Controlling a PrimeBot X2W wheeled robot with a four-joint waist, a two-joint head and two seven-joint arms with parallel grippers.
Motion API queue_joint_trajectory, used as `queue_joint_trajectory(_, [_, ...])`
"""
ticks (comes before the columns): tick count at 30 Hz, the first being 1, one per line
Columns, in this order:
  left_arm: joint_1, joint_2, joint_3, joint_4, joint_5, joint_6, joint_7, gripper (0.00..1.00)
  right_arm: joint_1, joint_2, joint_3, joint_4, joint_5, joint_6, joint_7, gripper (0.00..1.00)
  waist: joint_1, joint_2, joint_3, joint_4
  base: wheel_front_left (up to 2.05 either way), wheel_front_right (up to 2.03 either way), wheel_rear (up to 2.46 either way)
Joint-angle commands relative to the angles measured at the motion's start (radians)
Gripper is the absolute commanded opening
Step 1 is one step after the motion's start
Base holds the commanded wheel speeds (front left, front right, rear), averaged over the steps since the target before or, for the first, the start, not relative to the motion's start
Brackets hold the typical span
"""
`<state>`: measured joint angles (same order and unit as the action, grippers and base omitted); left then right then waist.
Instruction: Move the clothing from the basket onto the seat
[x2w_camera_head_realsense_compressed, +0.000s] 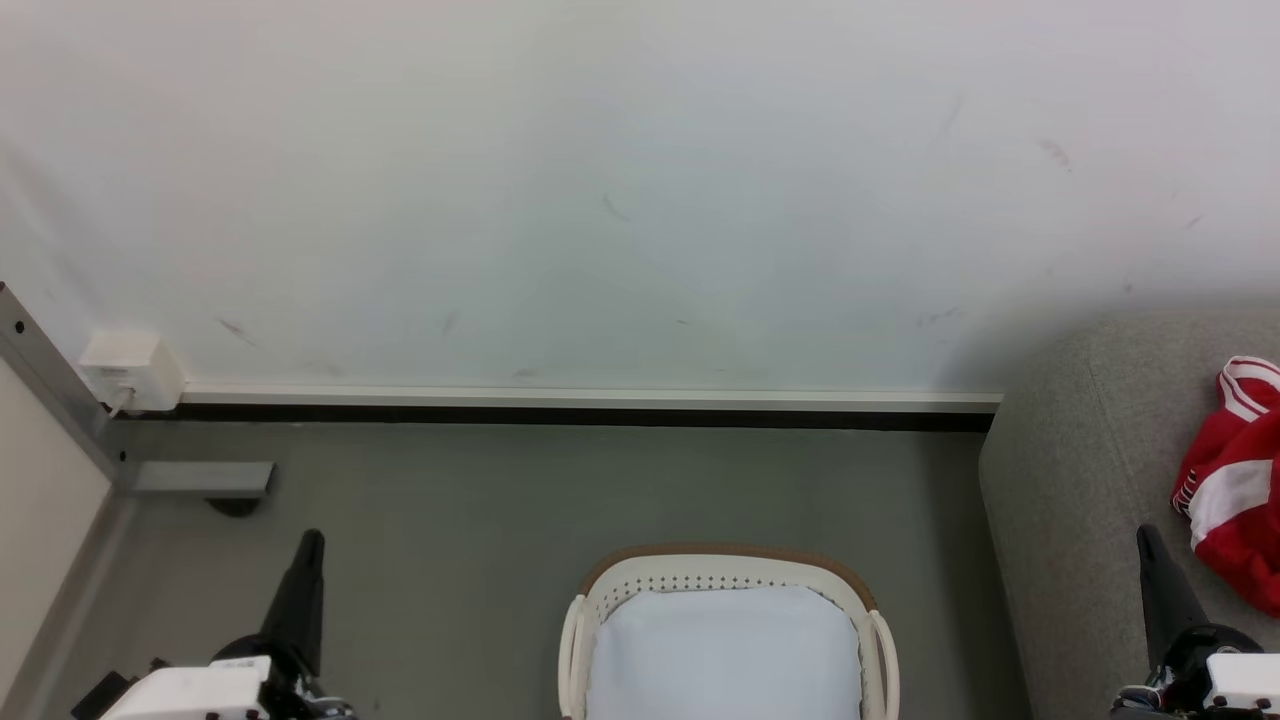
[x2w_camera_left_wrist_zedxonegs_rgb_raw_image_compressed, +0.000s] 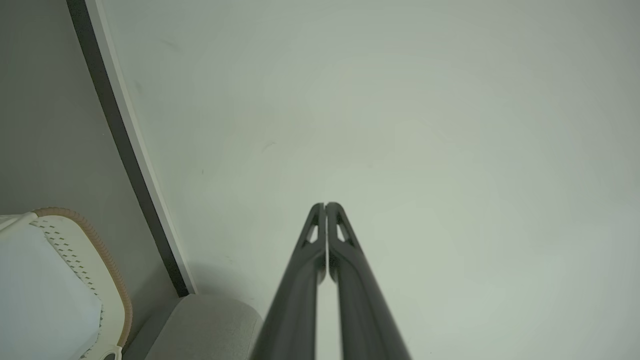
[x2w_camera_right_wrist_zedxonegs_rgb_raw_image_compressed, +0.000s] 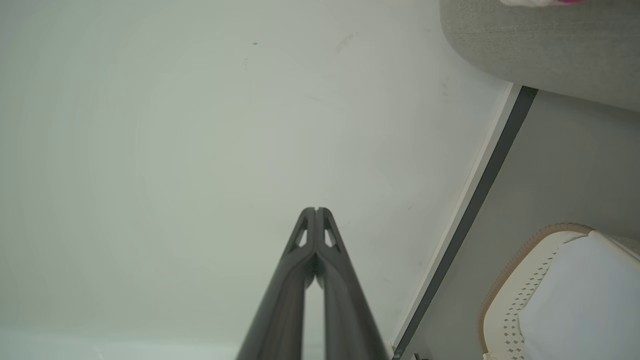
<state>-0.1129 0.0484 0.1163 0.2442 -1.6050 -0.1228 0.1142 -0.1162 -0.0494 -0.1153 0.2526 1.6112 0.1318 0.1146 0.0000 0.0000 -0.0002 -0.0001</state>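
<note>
left hand (x2w_camera_head_realsense_compressed: 310, 548) at near left over the grey floor (x2w_camera_head_realsense_compressed: 450, 500), fingers pressed together with nothing between them. basket (x2w_camera_head_realsense_compressed: 728, 553) at near centre on the floor, well apart from both hands, white liner (x2w_camera_head_realsense_compressed: 725, 650) showing inside. grey seat (x2w_camera_head_realsense_compressed: 1080, 480) at right against the wall (x2w_camera_head_realsense_compressed: 640, 180), right hand (x2w_camera_head_realsense_compressed: 1148, 545) over its near part, also closed tight and empty, and the red-and-white clothing (x2w_camera_head_realsense_compressed: 1235, 500) bunched on the seat just right of that hand.

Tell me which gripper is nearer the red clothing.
Right. Right gripper sits just beside the clothing, on its left; left gripper is far off, past the basket.
</note>
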Motion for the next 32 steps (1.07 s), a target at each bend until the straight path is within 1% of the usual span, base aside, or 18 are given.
queue_joint_trajectory(1, [-0.006, 0.002, 0.002, -0.001, -0.012, -0.003, 0.005, 0.0, -0.005, 0.0, -0.004, 0.0, 0.001, -0.002, 0.004, 0.0, 0.0, 0.0, 0.0, 0.0, 0.0, 0.0, 0.0])
queue_joint_trajectory(32, [-0.006, 0.002, 0.002, -0.001, -0.012, -0.003, 0.005, 0.0, -0.005, 0.0, -0.004, 0.0, 0.0, -0.002, 0.004, 0.0, 0.0, 0.0, 0.0, 0.0, 0.0, 0.0, 0.0])
